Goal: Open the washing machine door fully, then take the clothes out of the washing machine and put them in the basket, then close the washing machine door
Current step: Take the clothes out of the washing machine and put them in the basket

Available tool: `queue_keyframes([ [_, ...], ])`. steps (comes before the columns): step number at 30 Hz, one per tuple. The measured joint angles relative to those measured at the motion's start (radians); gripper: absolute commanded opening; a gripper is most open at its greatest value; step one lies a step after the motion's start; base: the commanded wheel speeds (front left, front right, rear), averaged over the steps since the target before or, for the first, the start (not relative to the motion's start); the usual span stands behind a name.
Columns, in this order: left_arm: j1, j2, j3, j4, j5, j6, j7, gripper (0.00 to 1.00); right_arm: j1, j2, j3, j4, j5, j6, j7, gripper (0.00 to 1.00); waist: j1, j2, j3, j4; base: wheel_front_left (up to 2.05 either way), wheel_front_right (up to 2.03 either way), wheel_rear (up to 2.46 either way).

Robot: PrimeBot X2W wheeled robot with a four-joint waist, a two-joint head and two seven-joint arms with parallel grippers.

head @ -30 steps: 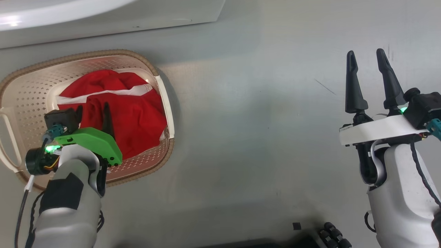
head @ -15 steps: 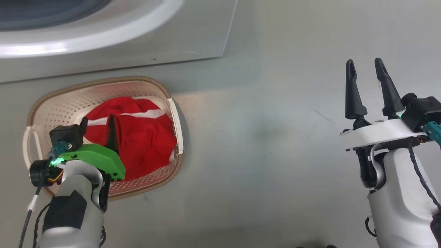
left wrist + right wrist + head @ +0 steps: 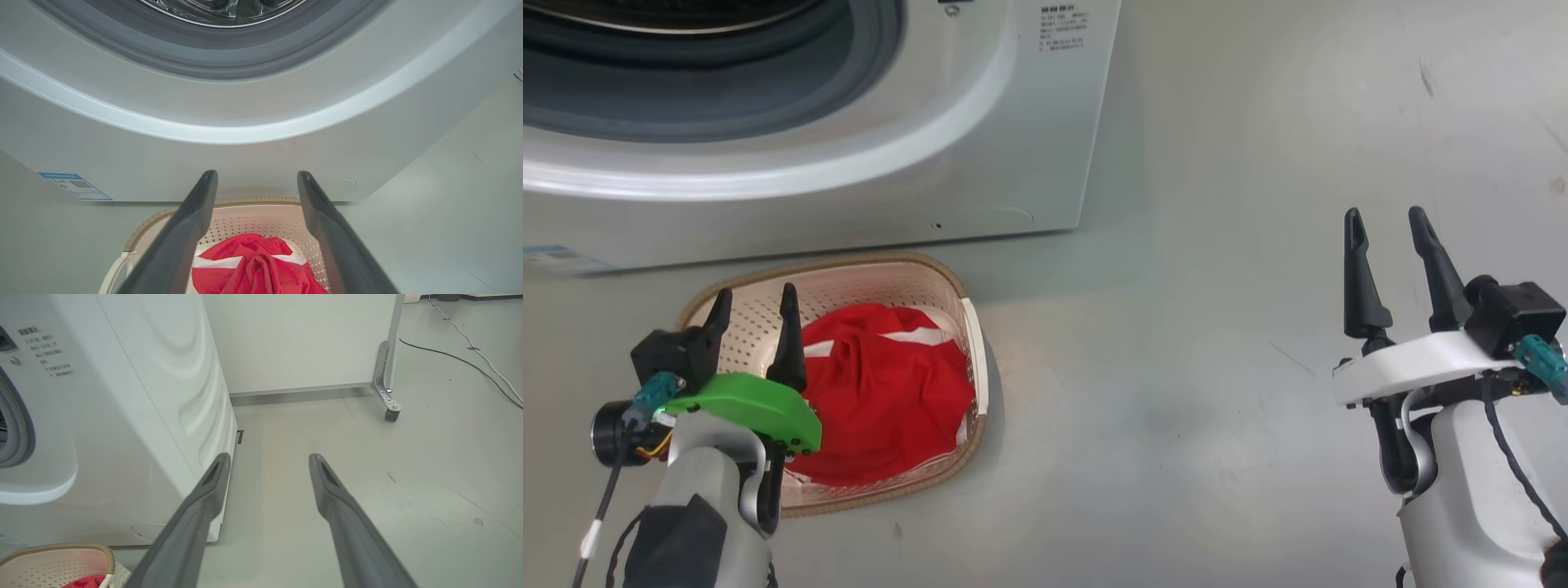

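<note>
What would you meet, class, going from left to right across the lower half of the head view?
left pincer, open → red clothes → basket, at its white handle → grey floor → right pincer, open

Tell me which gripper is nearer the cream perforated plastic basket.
Left. The left gripper hovers over the basket, at its left side; the right gripper stands far to its right.
</note>
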Motion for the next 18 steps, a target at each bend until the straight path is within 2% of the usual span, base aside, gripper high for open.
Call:
queue_keyframes([
  [18,0.207,0.000,0.056,-0.235,0.022,-0.003,-0.003,1.00,0.111,0.002,0.026,0.024,0.001,0.007,0.000,1.00,0.0000,0.0000,-0.244,0.034,0.00,0.00,0.00],
])
